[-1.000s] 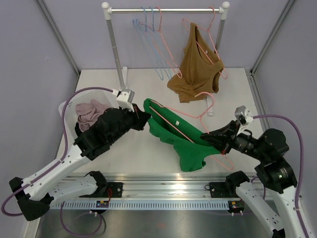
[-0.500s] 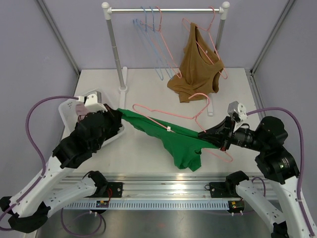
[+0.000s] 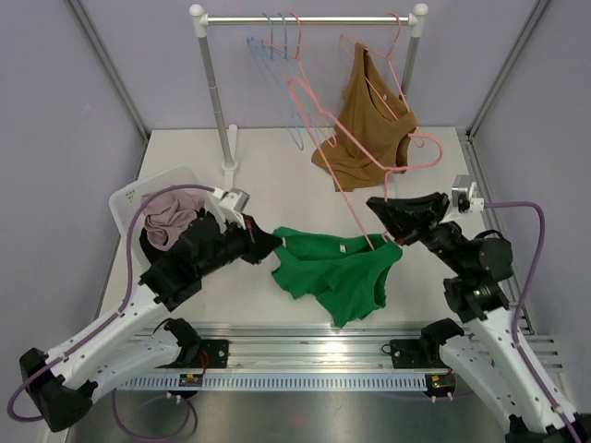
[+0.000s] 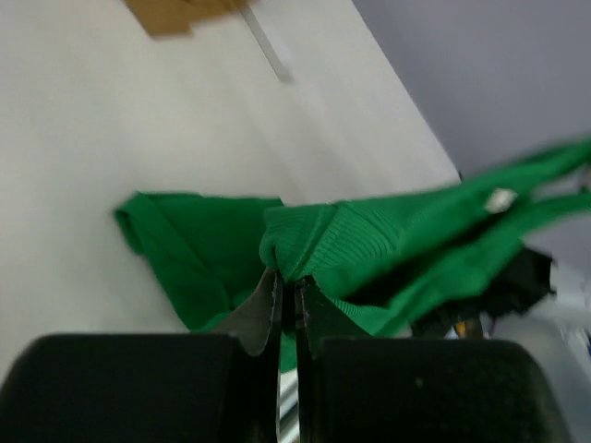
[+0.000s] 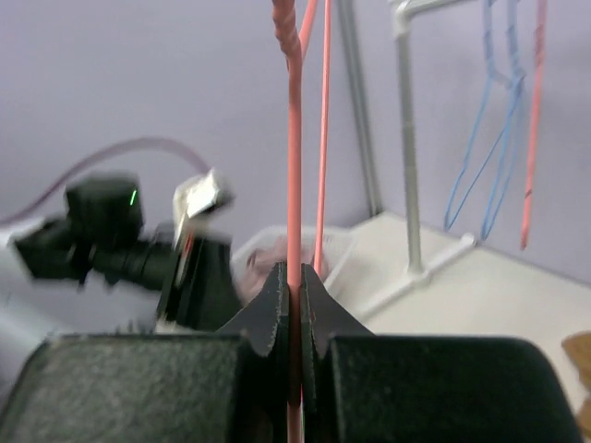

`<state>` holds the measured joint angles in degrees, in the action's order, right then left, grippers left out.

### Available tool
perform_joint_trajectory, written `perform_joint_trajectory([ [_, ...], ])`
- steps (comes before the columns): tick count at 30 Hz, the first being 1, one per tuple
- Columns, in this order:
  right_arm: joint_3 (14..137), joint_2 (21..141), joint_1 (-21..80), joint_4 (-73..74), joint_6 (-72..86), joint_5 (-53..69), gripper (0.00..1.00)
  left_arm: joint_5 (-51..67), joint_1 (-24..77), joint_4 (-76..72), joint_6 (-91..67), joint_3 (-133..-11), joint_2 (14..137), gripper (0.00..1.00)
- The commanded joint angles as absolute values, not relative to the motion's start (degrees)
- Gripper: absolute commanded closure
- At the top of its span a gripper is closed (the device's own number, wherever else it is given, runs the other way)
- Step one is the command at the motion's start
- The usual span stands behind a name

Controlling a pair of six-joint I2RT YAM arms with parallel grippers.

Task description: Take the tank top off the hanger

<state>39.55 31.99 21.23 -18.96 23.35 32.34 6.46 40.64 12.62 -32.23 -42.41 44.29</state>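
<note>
Lavender walls [image 3: 55,111] enclose a white tabletop [image 3: 277,175]. Behind and to the left of the left claw [image 3: 273,242] stands a white basket [image 3: 125,196] holding a pinkish garment. The left claw is closed almost flat, and the left wrist view shows a fold of the green tank top [image 3: 337,272] pinched at its tips. From that pinch the garment spreads rightward in slack folds held above the tabletop, between the two claws, and its far corner reaches just below the right claw [image 3: 380,210]. The right claw is clamped tight on the wire of the pink hanger [image 5: 294,138], which it holds tilted up and back from its tips, with the lower end close to the garment's neckline. Whether a strap is looped on that end cannot be told. Far beyond both claws a rail [image 3: 305,18] carries blue hangers [image 3: 277,55] and a brown tank top [image 3: 369,120].

Step in hand, as judged: separating cloth from wire. To do it well, hold the left pinch low and steady as an anchor. Raise the hanger away along the line of its own arm so any strap slides off the end; pulling across would make it snag. Stop if the fabric goes taut, and keep the lifted wire short of the hanging garment.
</note>
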Motion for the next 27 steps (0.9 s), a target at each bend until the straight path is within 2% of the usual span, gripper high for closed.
perform_joint_trajectory([
  [1,36.8,39.7,21.1,-59.5,33.5,16.8,1.0,14.0,47.8,3.2,-28.5,-39.4,46.0,1.0],
  [3,36.9,44.9,21.0,-71.0,33.5,13.6,1.0,11.4,51.1,3.8,-27.6,-38.8,47.4,1.0],
  [4,37.4,46.0,21.0,-72.5,32.4,12.4,1.0,9.1,51.8,6.2,-27.8,-38.8,48.4,1.0],
  [5,38.4,46.3,21.0,-67.4,31.2,11.2,1.0,4.7,52.4,7.5,-28.2,-38.9,48.8,1.0],
  [7,44.9,44.0,21.0,-51.6,26.1,9.8,1.0,-1.8,52.5,14.2,-29.5,-40.7,49.3,1.0],
  [8,51.6,42.7,21.0,-31.8,24.6,9.1,1.0,-6.3,52.5,16.3,-30.1,-41.7,49.6,1.0],
  [11,61.1,43.2,21.0,-1.8,19.3,6.1,1.0,-11.8,52.5,23.8,-29.7,-45.5,49.4,0.96],
  [13,67.7,45.0,21.0,8.0,17.3,3.0,1.0,-13.9,52.5,28.9,-29.4,-48.0,49.4,0.87],
  [14,69.9,46.2,21.0,12.3,16.7,1.9,1.0,-15.1,52.5,30.4,-28.6,-50.6,49.6,0.79],
  [16,75.0,49.6,21.0,21.2,14.8,0.7,1.0,-15.9,52.5,34.9,-27.7,-53.4,49.7,0.68],
  [17,78.1,52.1,21.1,25.8,14.2,0.8,1.0,-16.9,52.5,36.2,-27.1,-56.0,49.7,0.54],
  [21,85.2,58.2,21.1,33.6,12.1,3.1,1.0,-20.1,52.5,44.7,-26.4,-61.1,48.2,0.28],
  [23,88.7,61.5,21.0,35.7,11.4,3.4,1.0,-21.8,52.5,47.7,-26.1,-62.9,46.7,0.2],
  [24,90.1,62.8,21.1,36.2,11.0,3.4,1.0,-22.6,52.5,49.1,-25.9,-64.6,46.1,0.01],
  [27,96.3,69.4,21.0,37.8,9.1,3.9,1.0,-25.0,52.5,55.3,-24.1,-66.4,44.7,0.01],
])
